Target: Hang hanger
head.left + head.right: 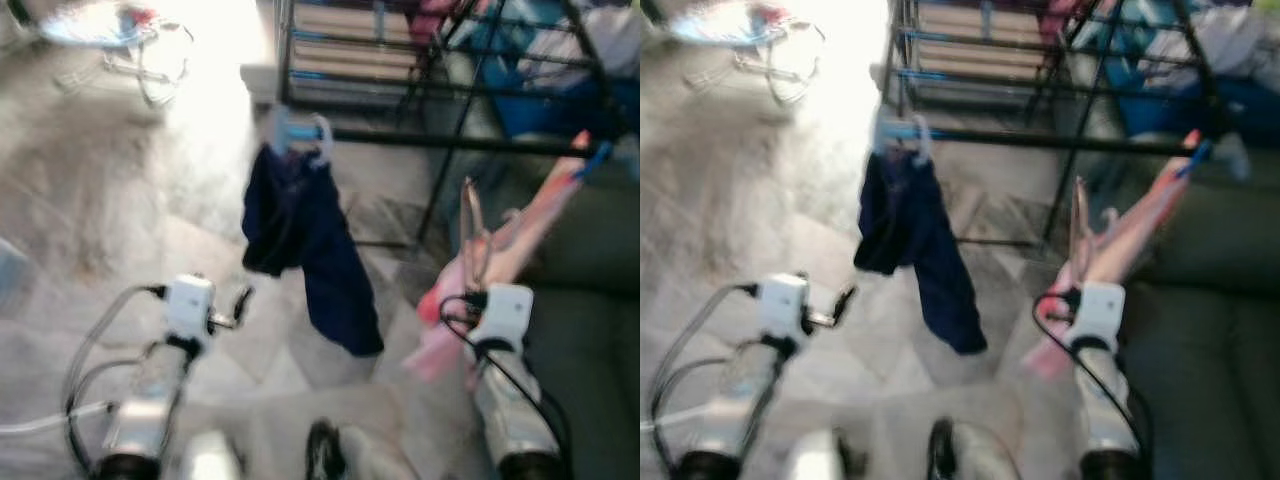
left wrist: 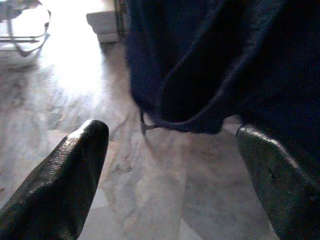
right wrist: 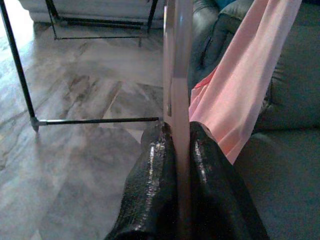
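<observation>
Right gripper (image 3: 177, 150) clamped on hanger (image 3: 176, 75); left gripper (image 2: 170, 165) with fingers apart.

Right gripper fingers (image 3: 150, 180) press together on the pale hanger bar, which rises straight up between them; a pink garment (image 3: 240, 80) drapes from a rack beside a dark green sofa (image 3: 285, 165). In the head views, the right arm (image 1: 505, 380) holds the hanger up, below and in front of the black drying rack (image 1: 450, 140). Left gripper sits low over the marble floor (image 2: 150, 190), its two fingers (image 2: 65, 180) wide apart and holding nothing, with a navy garment (image 1: 300, 240) just ahead of it. This navy garment hangs from a light blue hanger (image 1: 300, 132) on the rack's front rail. Head views are blurred.
</observation>
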